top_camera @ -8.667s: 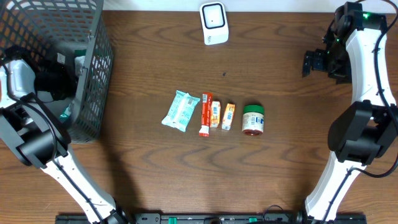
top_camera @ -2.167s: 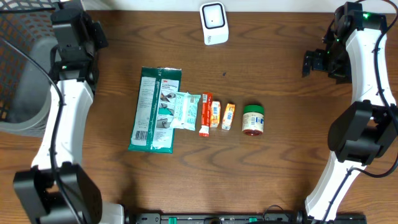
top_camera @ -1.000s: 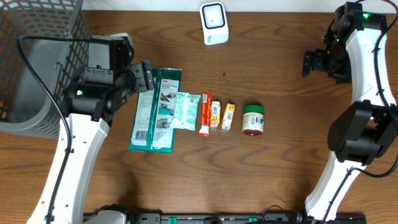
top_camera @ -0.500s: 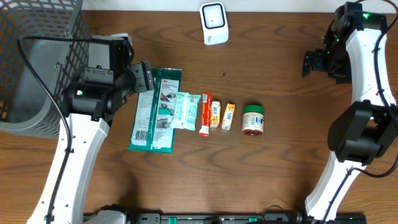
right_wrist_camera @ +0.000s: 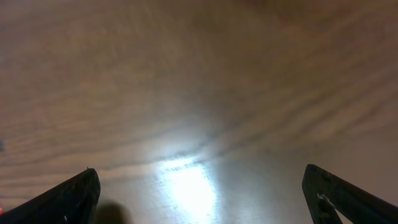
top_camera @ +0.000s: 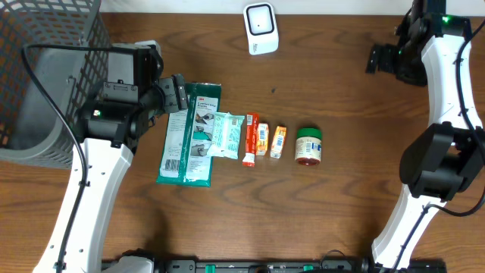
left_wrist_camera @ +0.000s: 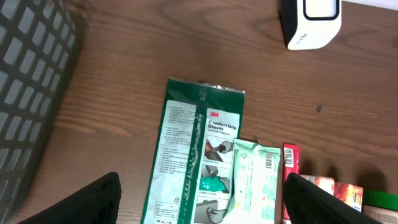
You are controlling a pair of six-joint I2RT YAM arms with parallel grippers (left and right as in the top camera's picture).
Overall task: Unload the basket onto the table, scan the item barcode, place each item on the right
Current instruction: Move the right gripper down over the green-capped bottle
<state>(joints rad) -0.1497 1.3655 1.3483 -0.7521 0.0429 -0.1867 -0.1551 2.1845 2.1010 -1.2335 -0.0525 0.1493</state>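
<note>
**Glove packet flat on the tabletop, both pairs of fingers spread and empty**

The wire basket (top_camera: 45,30) at 10 o'clock is cut off by the frame's top and left edges, and its contents cannot be made out. The left wrist view crops the lower end of the glove packet (left_wrist_camera: 196,155). The pale teal pouch (top_camera: 220,135) overlaps the packet's 3 o'clock edge. The right wrist view is blurred: only glare on wood between the right fingers (right_wrist_camera: 62,199), which stand wide apart and hold nothing, at 2 o'clock over bare tabletop (top_camera: 318,220). The left fingers (left_wrist_camera: 87,202) are likewise released, spread above the packet's 12 o'clock end and apart from it.

The green packet reads "3M" and "Comfort Grip Gloves"; its finer print is too small to read. A barcode shows on the teal pouch. Lettering on the smaller goods is illegible.

Six goods lie in one row at the centre:
- one glove packet at the 9 o'clock end
- one teal pouch
- one red sachet (top_camera: 251,139)
- two orange packs (top_camera: 262,139) (top_camera: 279,142)
- one green-lidded jar (top_camera: 308,145) at the 3 o'clock end

One white scanner (top_camera: 261,28) stands at 12 o'clock, well apart from the row.
</note>
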